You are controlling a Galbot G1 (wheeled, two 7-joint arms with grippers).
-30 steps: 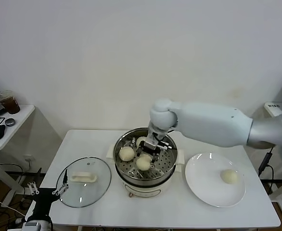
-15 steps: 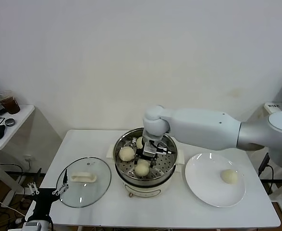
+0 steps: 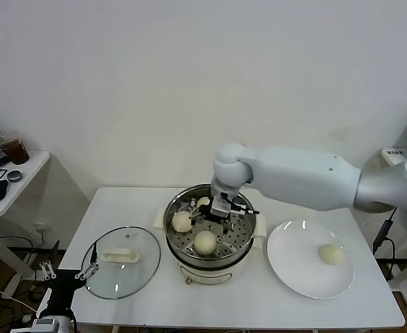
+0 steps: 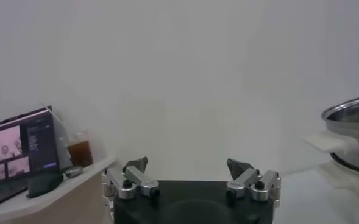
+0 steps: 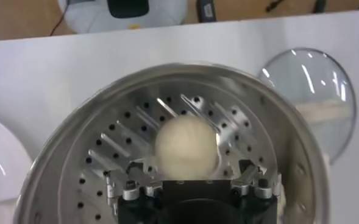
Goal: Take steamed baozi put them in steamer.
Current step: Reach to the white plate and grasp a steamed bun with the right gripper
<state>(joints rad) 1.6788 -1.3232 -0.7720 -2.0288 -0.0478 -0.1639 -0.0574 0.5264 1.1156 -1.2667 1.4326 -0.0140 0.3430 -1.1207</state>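
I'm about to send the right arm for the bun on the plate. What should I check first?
1. Right gripper open, fingers apart from the front bun: ok.
2. Front bun resting on the steamer tray: ok.
3. Other buns inside: left bun sits clear, back bun is partly hidden by the gripper: ok.
4. Room for a fourth: bare tray shows on the right side: ok.
5. Last bun alone on the plate, nothing over it: ok.
6. Left gripper open, parked high off the table's front-left corner, out of the path: ok.
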